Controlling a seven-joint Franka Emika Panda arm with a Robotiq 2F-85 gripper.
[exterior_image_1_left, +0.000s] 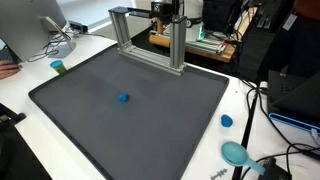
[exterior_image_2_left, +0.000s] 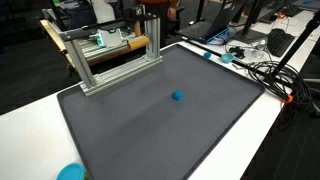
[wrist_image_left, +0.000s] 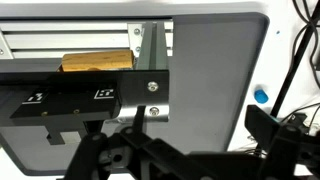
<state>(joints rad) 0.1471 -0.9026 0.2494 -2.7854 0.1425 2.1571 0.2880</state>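
Though marks on the bracket (wrist_image_left: 85, 95) seem unreadable, the frame (wrist_image_left: 150, 45) stands close ahead. Jaws are fully open.

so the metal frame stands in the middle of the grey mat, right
No, the metal frame stands at the edge of the grey mat, not in its middle. Only a small blue object lies there. Both exterior views show this.

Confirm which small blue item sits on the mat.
The blue piece near the middle of the mat; the blue cap and teal disc lie off it, on the white table.
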